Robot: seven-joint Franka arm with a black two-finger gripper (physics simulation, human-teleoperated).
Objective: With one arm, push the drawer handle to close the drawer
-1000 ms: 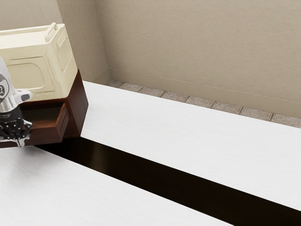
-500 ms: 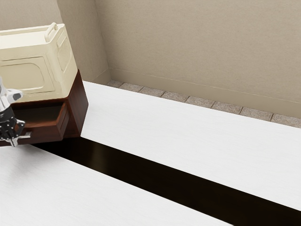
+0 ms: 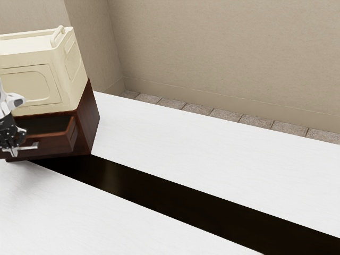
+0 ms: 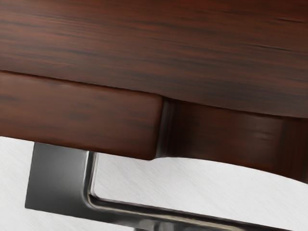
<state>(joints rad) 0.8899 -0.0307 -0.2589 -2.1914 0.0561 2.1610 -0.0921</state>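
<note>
Gripper (image 3: pixel 11 146) and arm sit near nine o'clock in the exterior view, right by the metal handle (image 3: pixel 29 147) of the wooden drawer (image 3: pixel 53 144); whether it is open or closed cannot be told, nor whether it touches the handle. The drawer is partly open, its hollow showing, and the handle's bar sticks out toward the gripper's three o'clock. Around the drawer stands the dark red-brown cabinet (image 3: pixel 88 119), with a cream case (image 3: pixel 64 79) on top, toward ten o'clock. From the cabinet's foot, a black strip (image 3: pixel 175 188) crosses the white tabletop (image 3: pixel 212 149) toward four o'clock.

In the wrist view, the handle's square bend juts from beneath streaked wood, with white tabletop between its bar and the wood.
</note>
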